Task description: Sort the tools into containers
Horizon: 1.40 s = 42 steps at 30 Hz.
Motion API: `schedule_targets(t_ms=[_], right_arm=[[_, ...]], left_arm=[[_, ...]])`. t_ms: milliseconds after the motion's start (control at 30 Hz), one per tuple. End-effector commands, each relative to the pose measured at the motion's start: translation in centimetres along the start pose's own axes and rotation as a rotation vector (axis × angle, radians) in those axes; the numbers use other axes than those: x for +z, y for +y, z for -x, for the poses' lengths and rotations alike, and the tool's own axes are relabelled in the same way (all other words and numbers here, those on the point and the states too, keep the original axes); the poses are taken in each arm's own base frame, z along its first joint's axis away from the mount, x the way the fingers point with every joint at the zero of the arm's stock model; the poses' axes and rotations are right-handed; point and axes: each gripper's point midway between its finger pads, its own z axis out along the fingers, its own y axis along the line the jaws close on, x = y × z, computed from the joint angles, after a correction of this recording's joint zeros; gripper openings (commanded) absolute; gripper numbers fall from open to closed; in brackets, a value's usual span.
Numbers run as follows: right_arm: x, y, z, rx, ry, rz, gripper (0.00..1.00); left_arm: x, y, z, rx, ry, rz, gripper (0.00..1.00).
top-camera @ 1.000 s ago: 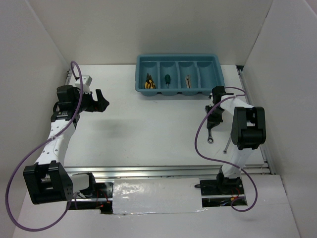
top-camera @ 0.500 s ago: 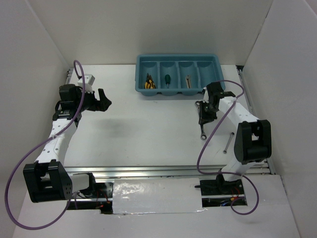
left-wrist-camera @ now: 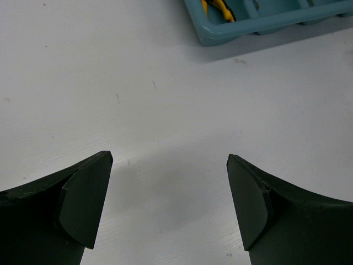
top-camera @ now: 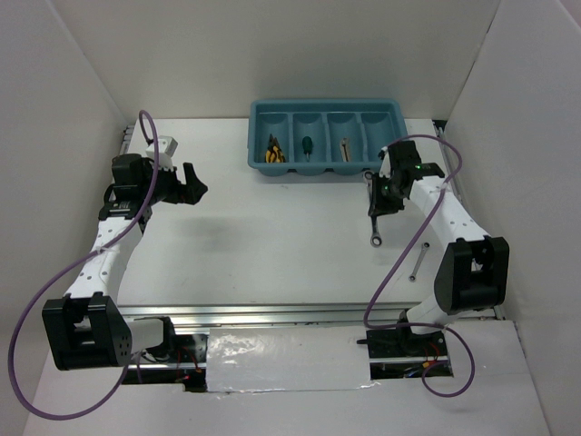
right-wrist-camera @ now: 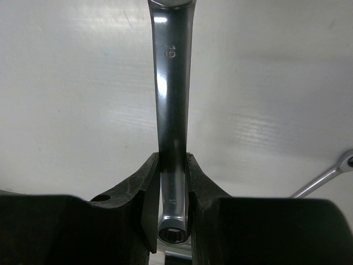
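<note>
My right gripper [top-camera: 375, 198] is shut on the long silver combination wrench [top-camera: 374, 229], held above the table just in front of the right end of the teal tray [top-camera: 392, 116]. In the right wrist view the wrench [right-wrist-camera: 172, 99] runs straight out from between my fingers [right-wrist-camera: 148, 199], its ring end at the gripper [right-wrist-camera: 173, 185]. Yellow-handled pliers [top-camera: 272, 153] lie in the leftmost compartment, the green-handled screwdriver [top-camera: 308, 144] in the second, and a small metal piece [top-camera: 345, 148] in the third. My left gripper [top-camera: 192, 181] is open and empty at the left, over bare table [left-wrist-camera: 171, 207].
A thin silver tool [top-camera: 417, 263] lies on the table near the right arm; its end shows in the right wrist view [right-wrist-camera: 326, 176]. The tray corner [left-wrist-camera: 220, 34] with the pliers [left-wrist-camera: 218, 6] shows in the left wrist view. White walls enclose the table.
My right gripper has carried the wrench left and toward the tray, and the right arm has stretched out. My left gripper has shifted slightly right.
</note>
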Motion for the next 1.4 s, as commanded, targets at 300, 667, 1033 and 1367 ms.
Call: schedule_targets(t_ms=[300, 667, 1033, 1367], right_arm=[[-2.4, -3.6, 18.5, 0.08, -0.363, -0.052, 0.0], [-1.2, -6.5, 32.2, 0.049, -0.662, -0.048, 0.0], [5.1, -5.7, 34.7, -0.002, -0.708, -0.016, 0.0], [11.5, -7.6, 31.7, -0.109, -0.578, -0.138, 0.0]], left_arm=[[0.4, -1.9, 2.7, 0.037, -0.065, -0.041, 0.99], [0.2, -1.9, 1.2, 0.025, -0.038, -0.027, 0.99], [-0.2, -1.6, 0.3, 0.031, -0.016, 0.002, 0.99], [-0.3, -1.6, 0.3, 0.031, -0.008, 0.009, 0.99]])
